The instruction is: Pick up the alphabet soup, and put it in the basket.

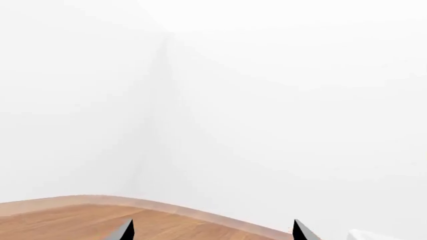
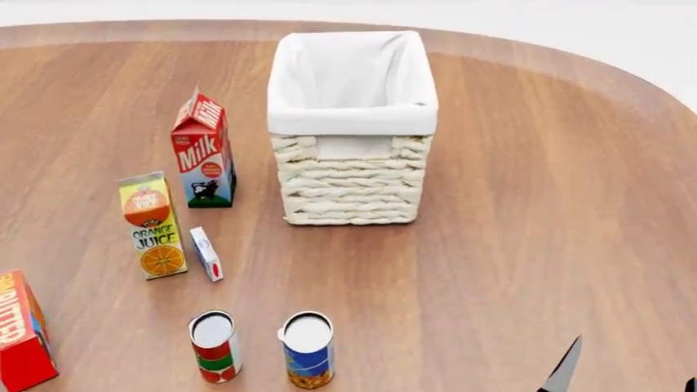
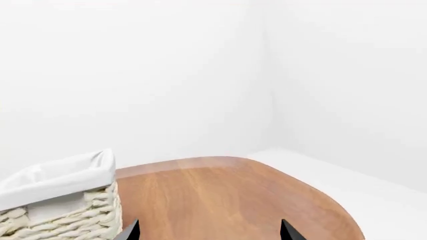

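Right hand [image 3: 208,231]: your fingertips sit spread wide apart, holding nothing; in the wrist view they hover over bare desk with the basket just off to one side. In the head view only one dark fingertip [image 2: 563,367] pokes in at the near edge, well apart from the cans.
Left hand [image 1: 212,231]: your two tips are also spread wide and empty, above the desk's curved edge, facing white walls.
Alphabet soup [image 2: 308,349]: upright on the desk, nearer you than the basket and slightly to its left, well apart from it.
Basket [image 2: 351,184]: upright around the middle of the desk [image 2: 523,212], white lining folded over its rim, nothing visible inside.
Red and green can [image 2: 215,346]: upright just beside the alphabet soup, on the side away from your right hand.
Cartons: milk [image 2: 202,151] stands left of the basket; orange juice [image 2: 152,225] and a small white box [image 2: 206,254] sit nearer you than the milk; a red box [image 2: 22,331] sits farthest left of the basket.
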Available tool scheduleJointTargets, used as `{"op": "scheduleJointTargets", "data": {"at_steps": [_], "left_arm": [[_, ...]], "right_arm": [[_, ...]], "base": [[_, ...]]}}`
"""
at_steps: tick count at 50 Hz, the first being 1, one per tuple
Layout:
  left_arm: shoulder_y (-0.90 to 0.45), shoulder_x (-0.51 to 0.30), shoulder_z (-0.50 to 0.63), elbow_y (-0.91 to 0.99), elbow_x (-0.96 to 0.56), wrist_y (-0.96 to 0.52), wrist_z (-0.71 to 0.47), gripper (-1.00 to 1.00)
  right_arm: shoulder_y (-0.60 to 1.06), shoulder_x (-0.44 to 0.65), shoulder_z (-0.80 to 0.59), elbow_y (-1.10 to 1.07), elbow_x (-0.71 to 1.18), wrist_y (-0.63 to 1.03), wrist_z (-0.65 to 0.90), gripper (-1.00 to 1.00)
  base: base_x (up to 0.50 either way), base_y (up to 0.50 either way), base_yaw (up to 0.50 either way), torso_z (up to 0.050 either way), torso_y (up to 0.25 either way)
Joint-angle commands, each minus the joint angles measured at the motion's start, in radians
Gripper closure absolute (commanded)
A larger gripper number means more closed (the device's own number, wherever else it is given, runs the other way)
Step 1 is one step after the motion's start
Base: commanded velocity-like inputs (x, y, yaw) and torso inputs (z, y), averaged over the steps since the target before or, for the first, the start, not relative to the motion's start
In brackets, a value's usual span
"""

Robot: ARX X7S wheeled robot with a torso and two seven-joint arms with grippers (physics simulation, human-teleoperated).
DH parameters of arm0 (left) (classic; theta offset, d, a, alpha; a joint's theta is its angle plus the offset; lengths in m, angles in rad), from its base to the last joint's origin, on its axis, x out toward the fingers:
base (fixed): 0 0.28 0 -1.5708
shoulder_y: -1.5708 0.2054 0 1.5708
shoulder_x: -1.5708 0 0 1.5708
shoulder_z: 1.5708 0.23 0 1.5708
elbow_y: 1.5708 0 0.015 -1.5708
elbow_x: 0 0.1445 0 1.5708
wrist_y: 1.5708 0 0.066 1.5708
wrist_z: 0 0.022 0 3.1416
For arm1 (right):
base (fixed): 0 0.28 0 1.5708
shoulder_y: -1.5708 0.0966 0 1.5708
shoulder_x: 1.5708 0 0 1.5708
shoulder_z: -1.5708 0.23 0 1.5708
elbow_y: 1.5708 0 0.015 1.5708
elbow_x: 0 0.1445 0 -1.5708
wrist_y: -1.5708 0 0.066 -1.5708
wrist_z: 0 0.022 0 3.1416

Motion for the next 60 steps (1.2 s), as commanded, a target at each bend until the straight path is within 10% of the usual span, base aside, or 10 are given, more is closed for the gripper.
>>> {"op": "scheduleJointTargets", "data": {"at_steps": [1, 60], "left_arm": [[0.002, -0.004, 0.004, 0.001, 0.0, 0.004, -0.005, -1.0], [-0.006, -0.023, 0.017, -0.019, -0.009, 0.027, -0.026, -1.0]], "right_arm": [[-0.001, 0.004, -0.004, -0.001, 0.002, -0.004, 0.005, -1.0], [-0.005, 0.017, -0.029, 0.008, -0.017, -0.044, 0.028, -1.0]], "base": [[0.28, -0.05, 0.0, 0.0, 0.0], [0.28, -0.05, 0.0, 0.0, 0.0]]}}
